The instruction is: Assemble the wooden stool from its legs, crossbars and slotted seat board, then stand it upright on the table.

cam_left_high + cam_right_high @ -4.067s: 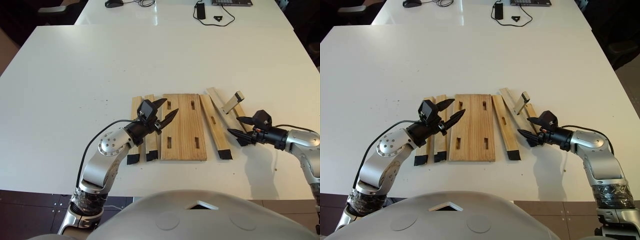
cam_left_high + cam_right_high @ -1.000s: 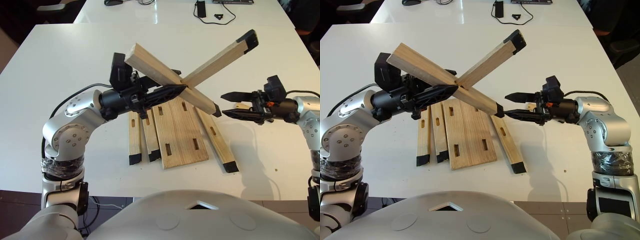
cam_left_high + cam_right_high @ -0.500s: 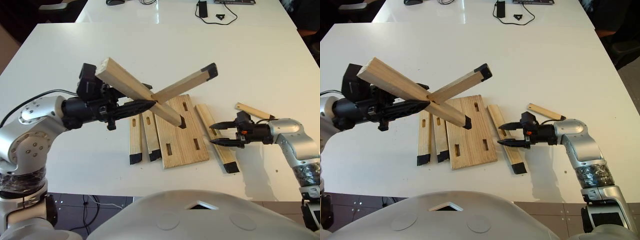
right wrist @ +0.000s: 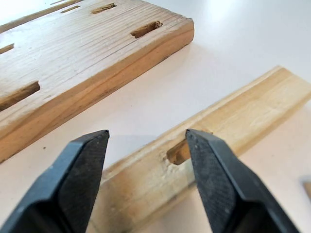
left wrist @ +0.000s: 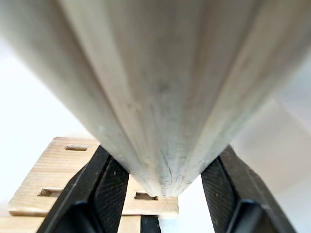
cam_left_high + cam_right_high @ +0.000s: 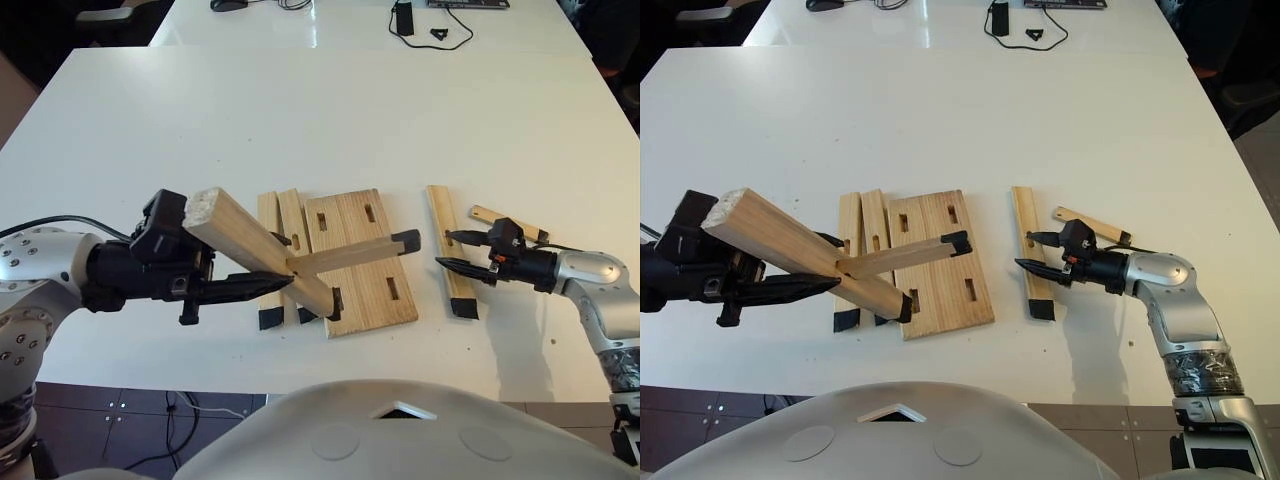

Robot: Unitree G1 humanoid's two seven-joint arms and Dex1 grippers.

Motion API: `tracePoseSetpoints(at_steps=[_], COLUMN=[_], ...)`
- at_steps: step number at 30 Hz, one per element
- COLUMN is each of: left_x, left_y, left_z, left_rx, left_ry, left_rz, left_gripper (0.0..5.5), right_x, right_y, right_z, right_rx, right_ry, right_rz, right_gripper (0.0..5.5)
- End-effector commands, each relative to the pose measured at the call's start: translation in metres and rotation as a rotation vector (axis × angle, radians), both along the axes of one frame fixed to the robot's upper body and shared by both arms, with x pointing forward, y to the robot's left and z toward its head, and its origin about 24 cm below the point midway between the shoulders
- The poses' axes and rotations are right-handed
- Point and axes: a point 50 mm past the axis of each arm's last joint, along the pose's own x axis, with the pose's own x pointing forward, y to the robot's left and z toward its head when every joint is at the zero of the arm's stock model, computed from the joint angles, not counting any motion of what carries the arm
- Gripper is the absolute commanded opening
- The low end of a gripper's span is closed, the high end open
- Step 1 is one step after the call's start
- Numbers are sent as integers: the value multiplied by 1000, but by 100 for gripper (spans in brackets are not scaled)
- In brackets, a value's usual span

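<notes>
My left gripper [image 6: 285, 280] is shut on a wooden leg [image 6: 240, 240] held above the table's near left. A crossbar [image 6: 350, 254] sticks out of the leg's slot over the slotted seat board [image 6: 350, 225], which lies flat. In the left wrist view both fingers [image 5: 104, 189] press the leg's sides. My right gripper [image 6: 443, 250] is open and low, with its fingertips over a loose slotted leg [image 6: 440, 210] right of the board. In the right wrist view that leg [image 4: 233, 111] runs slantwise beneath the right fingertip.
Two more legs [image 6: 268, 225] [image 6: 292, 215] lie side by side against the board's left edge. A short crossbar [image 6: 500, 218] rests beside the right arm. The white table [image 6: 200, 130] has wide bare room at the back. Cables and small devices [image 6: 402, 18] sit on the far table.
My left arm has drawn the leg with its crossbar toward me. The loose leg on the right now lies farther from the board and straighter. My right gripper stays open over it.
</notes>
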Motion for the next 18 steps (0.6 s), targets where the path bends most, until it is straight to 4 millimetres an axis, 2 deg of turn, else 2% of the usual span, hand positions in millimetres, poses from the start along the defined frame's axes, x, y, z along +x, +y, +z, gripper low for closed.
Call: tracePoseSetpoints(at_steps=[1,9,18], left_x=[2,11,12], left_y=[2,3,-9], left_z=[-5,-20,-28], left_rx=[30,28,10], left_ry=[0,25,37], left_rz=[1,60,69], left_gripper=[204,204,204], right_x=[4,-1,0], right_y=[5,8,9], right_z=[11,9,9], right_rx=[22,36,27], right_ry=[-45,-25,-22], right_rz=[-18,-11,-4], right_gripper=[290,290,290])
